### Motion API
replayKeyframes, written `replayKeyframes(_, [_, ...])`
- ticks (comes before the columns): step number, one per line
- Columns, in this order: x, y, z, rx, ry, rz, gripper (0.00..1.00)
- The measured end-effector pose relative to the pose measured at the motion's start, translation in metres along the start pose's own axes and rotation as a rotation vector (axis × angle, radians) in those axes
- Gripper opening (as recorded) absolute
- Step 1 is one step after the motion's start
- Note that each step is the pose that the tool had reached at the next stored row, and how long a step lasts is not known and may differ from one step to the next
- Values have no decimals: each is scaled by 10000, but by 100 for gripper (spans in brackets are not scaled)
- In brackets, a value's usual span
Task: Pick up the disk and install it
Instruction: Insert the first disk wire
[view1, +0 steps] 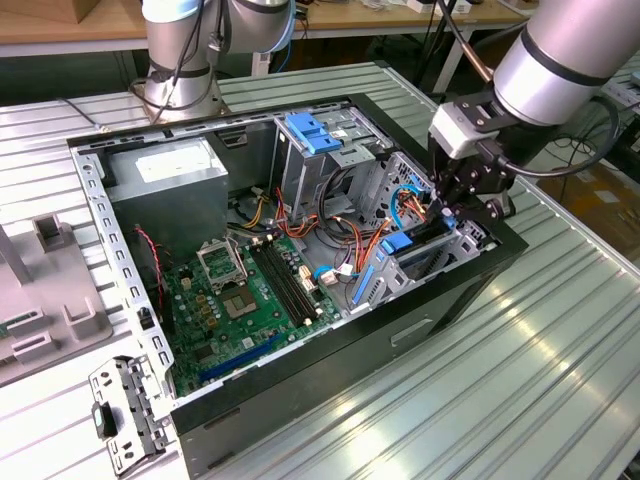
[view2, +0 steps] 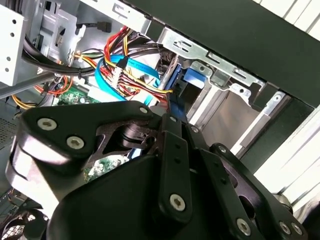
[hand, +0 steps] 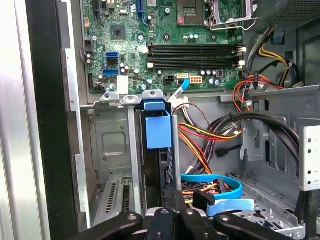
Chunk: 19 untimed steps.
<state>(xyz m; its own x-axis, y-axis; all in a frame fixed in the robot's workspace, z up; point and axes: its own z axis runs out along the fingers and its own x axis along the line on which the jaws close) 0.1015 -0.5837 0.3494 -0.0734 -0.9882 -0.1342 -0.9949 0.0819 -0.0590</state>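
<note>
The disk (view1: 415, 248) stands on edge in the drive cage (view1: 440, 255) at the exterior view's right end of the open computer case, its blue side rail showing. My gripper (view1: 452, 208) hangs right over its upper end. In both wrist views the black fingers come together on the end of the disk (hand: 158, 130), whose black body (view2: 179, 92) runs out from between the fingertips. The gripper (view2: 172, 117) is shut on it, and the disk body below the gripper (hand: 172, 197) is mostly hidden by the cage walls.
The case holds a green motherboard (view1: 250, 290), a grey power-supply box (view1: 170, 175), a bare blue bracket (view1: 312, 132) on the far cage, and bundled cables (view1: 330, 230) beside the disk. A loose metal bracket (view1: 125, 415) lies on the ribbed table. Another arm's base (view1: 180, 60) stands behind.
</note>
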Motion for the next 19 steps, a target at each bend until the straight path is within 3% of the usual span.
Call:
replayKeyframes(3, [-3,-17,-6,0,3,1,11])
replayKeyframes(11, [-13,-135,-13,-8,1,2,11])
replayKeyframes(19, [-20,-151,-56,-8,-1,2,11])
